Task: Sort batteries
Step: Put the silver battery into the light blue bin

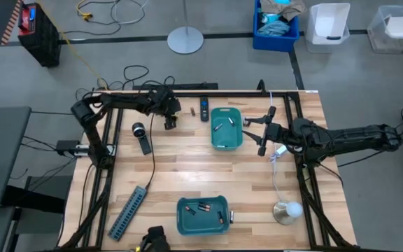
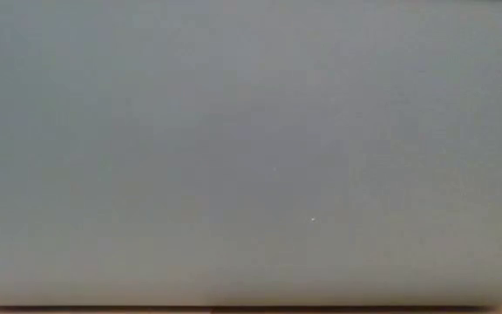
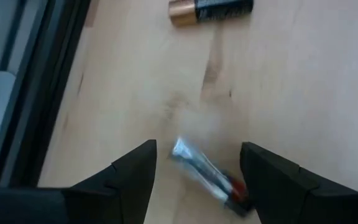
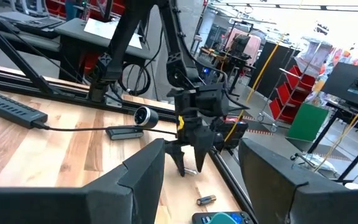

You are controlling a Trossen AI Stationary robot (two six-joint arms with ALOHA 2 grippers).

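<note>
Left end effector [image 3: 194, 180] hovers spread over one battery [image 3: 207, 177] lying between its fingers; another battery [image 3: 211, 10] waits just ahead. Both bins already hold several.

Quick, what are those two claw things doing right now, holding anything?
Left tool: open, fingers either side of a battery lying on the table, not gripping it.
Right tool: open, holding nothing.

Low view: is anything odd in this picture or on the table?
The low view is a blank grey field, showing no table or arms, as if blocked. On the table, two small batteries lie loose: one between the open left gripper's fingers, a copper-ended black battery beyond.
</note>
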